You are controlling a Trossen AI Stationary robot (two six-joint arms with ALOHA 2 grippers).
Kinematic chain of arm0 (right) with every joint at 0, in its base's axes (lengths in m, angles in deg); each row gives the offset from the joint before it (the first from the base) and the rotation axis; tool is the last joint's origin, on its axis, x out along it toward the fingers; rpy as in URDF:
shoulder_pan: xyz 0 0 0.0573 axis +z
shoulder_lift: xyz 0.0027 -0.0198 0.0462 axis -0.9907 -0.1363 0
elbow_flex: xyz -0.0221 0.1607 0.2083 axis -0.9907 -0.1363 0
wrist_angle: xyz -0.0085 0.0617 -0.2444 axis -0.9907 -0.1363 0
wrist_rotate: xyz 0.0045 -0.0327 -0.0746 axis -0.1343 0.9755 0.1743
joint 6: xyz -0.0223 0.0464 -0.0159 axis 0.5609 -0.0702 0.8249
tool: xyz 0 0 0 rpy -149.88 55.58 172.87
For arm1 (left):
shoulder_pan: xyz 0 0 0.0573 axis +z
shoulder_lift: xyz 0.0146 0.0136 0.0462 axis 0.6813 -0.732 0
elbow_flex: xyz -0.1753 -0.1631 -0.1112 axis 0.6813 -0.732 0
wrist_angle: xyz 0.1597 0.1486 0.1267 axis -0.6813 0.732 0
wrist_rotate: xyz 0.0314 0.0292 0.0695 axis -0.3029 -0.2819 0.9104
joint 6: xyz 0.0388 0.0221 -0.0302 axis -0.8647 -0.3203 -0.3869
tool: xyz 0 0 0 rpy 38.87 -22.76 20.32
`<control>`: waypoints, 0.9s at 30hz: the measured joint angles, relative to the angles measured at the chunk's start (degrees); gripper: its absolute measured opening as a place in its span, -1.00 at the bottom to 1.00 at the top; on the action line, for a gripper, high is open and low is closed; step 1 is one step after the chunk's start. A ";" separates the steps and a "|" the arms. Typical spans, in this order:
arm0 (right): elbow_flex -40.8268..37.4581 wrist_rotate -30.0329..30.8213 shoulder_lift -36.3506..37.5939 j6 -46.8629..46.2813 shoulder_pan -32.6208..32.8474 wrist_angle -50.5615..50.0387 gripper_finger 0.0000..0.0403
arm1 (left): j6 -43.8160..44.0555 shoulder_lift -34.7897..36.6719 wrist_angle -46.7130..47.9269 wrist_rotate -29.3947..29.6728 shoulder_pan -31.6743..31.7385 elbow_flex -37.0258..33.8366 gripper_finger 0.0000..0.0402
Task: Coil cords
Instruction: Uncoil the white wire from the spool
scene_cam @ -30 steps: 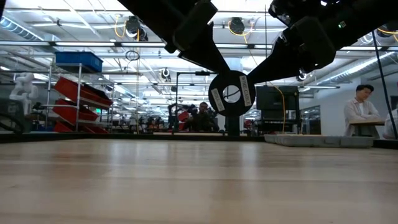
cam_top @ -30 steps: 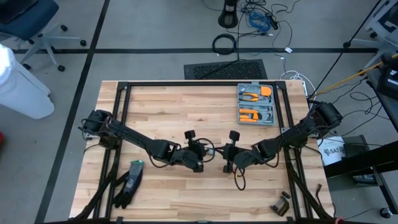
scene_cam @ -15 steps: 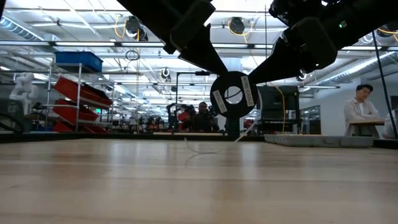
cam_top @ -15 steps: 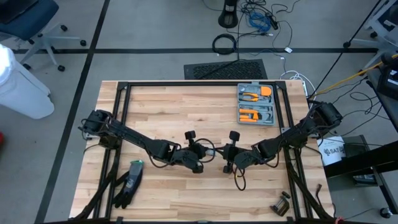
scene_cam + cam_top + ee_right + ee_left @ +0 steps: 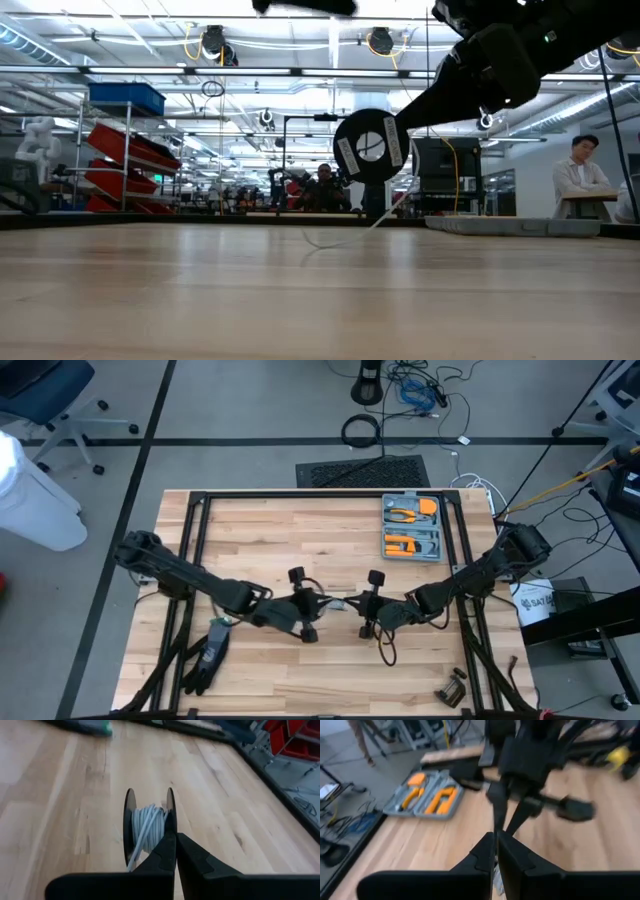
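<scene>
Wooden table [image 5: 330,670] carries orange tool case [image 5: 412,527], black glove [image 5: 207,655]

Tool case [image 5: 412,526] behind — glove [image 5: 207,652] front-left on table [image 5: 260,530].

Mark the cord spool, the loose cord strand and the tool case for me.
cord spool [image 5: 146,831], right wrist view, white windings between discs.
loose cord strand [image 5: 345,238], low view, sagging stretch above table.
tool case [image 5: 412,527], high view, centre of tray.

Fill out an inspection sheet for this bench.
Surface: wood table, nothing spilled.
Job's things: white cord partly wound on spool, one strand trailing to the table.
Clutter: tool case, dark glove, small dark part.
Grippers: right gripper shut on spool; left gripper shut, apparently pinching the cord.
Cables: loose wires on the floor.
Surroundings: person beyond the table.
</scene>
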 joint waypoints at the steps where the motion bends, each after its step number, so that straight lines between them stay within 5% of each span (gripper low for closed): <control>1: 0.11 -0.15 0.70 0.81 -0.11 -0.10 -1.00 | -0.10 1.19 -0.02 0.09 -0.48 0.10 -0.86; 13: 8.72 -0.12 15.00 12.50 -1.90 -1.37 -1.00 | -3.79 12.52 -0.06 3.86 -5.11 0.19 -0.86; 27: 16.35 -5.67 26.42 12.20 1.16 -4.86 -1.00 | -6.08 16.49 -7.17 4.50 -11.19 0.19 -0.85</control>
